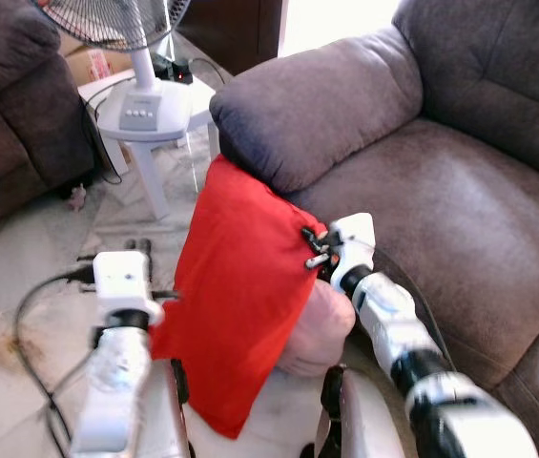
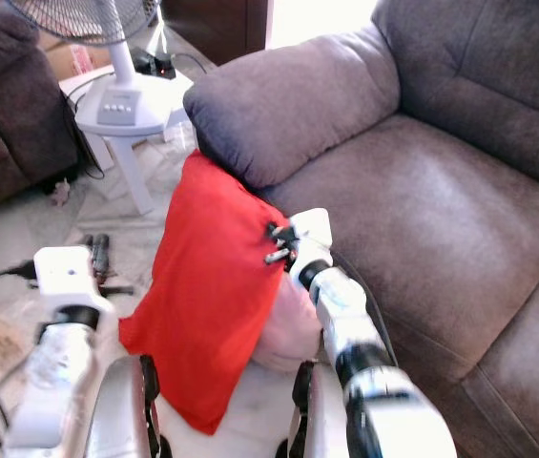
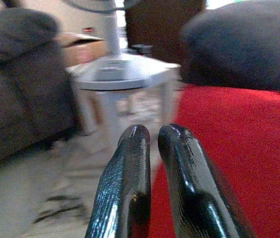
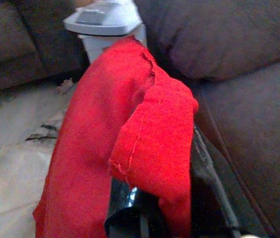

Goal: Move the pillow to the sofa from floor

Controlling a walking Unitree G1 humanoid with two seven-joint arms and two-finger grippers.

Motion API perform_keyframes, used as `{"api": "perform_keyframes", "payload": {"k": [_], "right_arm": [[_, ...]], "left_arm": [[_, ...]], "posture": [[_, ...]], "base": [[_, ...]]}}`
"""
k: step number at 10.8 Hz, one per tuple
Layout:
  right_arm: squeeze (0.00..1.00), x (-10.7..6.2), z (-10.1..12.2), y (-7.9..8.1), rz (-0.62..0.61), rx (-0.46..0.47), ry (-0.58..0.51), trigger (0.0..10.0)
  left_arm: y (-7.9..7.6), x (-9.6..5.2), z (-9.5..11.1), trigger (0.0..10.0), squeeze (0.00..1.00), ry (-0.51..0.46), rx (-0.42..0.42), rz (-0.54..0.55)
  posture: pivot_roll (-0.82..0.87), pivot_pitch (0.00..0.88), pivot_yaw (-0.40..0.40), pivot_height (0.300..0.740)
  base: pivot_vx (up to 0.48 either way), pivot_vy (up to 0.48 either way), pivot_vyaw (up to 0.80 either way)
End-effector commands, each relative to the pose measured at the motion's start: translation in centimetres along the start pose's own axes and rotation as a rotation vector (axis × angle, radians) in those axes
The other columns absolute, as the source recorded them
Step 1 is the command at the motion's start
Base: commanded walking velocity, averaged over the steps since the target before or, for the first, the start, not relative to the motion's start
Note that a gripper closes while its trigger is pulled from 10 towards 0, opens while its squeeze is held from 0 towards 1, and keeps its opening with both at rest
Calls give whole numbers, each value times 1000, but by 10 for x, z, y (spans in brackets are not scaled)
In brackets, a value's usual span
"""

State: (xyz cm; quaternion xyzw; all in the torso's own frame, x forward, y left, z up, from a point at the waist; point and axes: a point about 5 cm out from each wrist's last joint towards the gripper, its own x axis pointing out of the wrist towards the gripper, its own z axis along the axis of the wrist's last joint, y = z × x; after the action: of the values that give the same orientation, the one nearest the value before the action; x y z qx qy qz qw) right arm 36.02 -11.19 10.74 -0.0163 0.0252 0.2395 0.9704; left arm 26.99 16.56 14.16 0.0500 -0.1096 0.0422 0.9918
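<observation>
Pillow (image 1: 236, 296), red, hangs off the floor against the sofa (image 1: 422, 191) armrest, its edge fabric pinched in the right gripper (image 1: 319, 250). Left gripper (image 3: 152, 144), fingers nearly together and empty, sits just beside it. The pinch apparently takes only cover cloth, so it could slip free, or the pillow could snag on the armrest during the lift.

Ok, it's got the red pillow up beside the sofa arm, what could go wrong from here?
The right gripper pinches only a fold of cloth at the red pillow edge, so it may slip free. The left gripper is shut beside the pillow, not gripping it, so nothing backs up the hold. The pillow's top sits against the sofa armrest and could snag when lifted.
</observation>
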Motion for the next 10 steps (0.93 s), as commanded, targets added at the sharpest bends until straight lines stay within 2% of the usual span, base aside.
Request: {"api": "perform_keyframes", "payload": {"k": [1,2,3,4,6,8,10], "right_arm": [[0,-4,10,-3,-19,-28,-93,10000],[0,-11,7,-7,-88,24,-135,10000],[0,-15,7,-8,-137,65,-166,10000],[0,-19,7,-8,-148,61,-171,10000],[0,-31,-2,-20,-210,47,-130,10000],[0,-32,2,-21,-212,60,-155,10000],[0,-29,5,-18,-205,53,-154,10000]], "left_arm": [[-4,-9,1,10000,0,-4,31,-36],[0,-13,2,10000,0,-13,19,11],[5,-11,4,10000,0,-26,23,52],[5,-11,5,10000,0,-31,66,32],[12,-12,5,10000,0,-33,76,61],[9,-13,5,10000,0,-37,89,51],[5,-11,6,10000,0,-42,92,36]], "posture": [[157,135,-61,525],[160,136,-59,525],[158,130,-65,525],[155,124,-65,525],[148,122,-66,525],[144,111,-66,525],[146,102,-68,560]], "base": [[0,0,0],[0,0,0],[0,0,0],[0,0,0],[0,0,0],[0,0,0],[0,0,0]]}}
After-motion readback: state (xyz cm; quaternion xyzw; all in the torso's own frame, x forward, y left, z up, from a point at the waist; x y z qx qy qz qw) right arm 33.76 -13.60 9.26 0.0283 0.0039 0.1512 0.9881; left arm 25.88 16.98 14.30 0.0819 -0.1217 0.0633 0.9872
